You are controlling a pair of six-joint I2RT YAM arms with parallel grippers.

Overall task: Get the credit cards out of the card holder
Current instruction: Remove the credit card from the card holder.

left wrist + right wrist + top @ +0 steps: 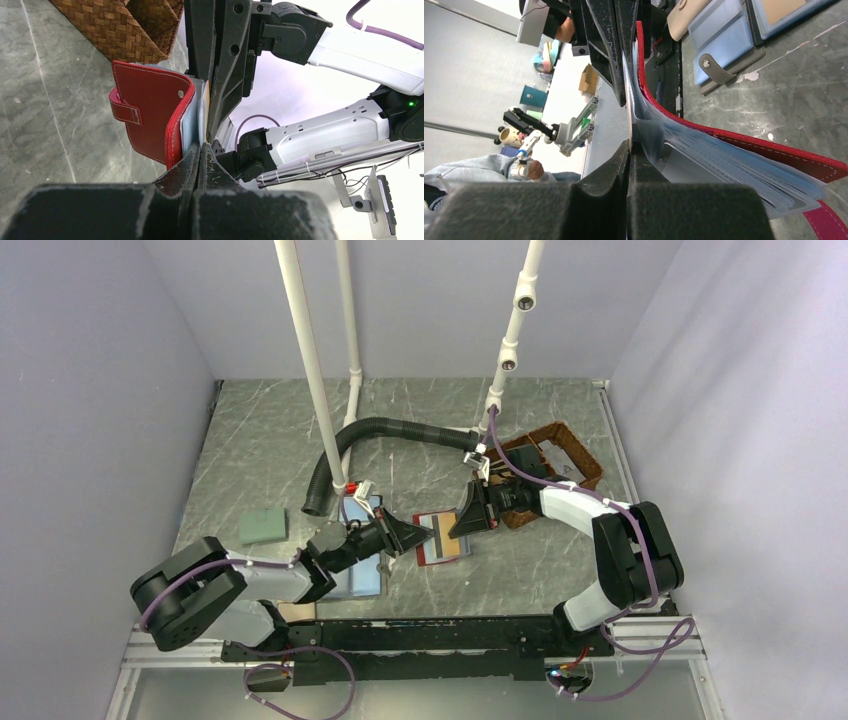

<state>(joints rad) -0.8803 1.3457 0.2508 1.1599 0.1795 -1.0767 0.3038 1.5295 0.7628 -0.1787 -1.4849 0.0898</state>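
Left gripper (pixel 200 152): jaws pressed fully together, tips nipping the edge of the card holder (pixel 150 112) where the pale inner sleeves meet the red cover. Card or sleeve in the nip: cannot tell.

Right gripper (pixel 629 150): also closed tight, pinching a thin pale sheet edge among the holder's pockets from the opposite side. Fingertips of the two nearly tip to tip, with the holder between.

Holder just below centre of the top view, red frame open, a tan-orange credit card (pixel 447 545) showing inside it.

Hemmed in on the right of centre by the wicker basket (pixel 560 465), near behind the right gripper. Pale blue bifold (pixel 360 575) partly under the left arm at lower left of centre. Black ribbed hose (pixel 380 430) arching across above. Bare table (pixel 260 440) showing at upper left and just below the holder. Green pad (pixel 264 526) well apart at the left.

Cover: smooth red leather look, white stitching along the rim, a small strap tab (pixel 125 111) and a round metal stud (pixel 180 93), curling away from the sleeves. Sleeves: translucent pale blue plastic, stacked thin. Basket: brown, tightly woven. Finger pads (pixel 170 175): black, grainy, scuffed whitish. Table: grey-green marble pattern with pale veins.
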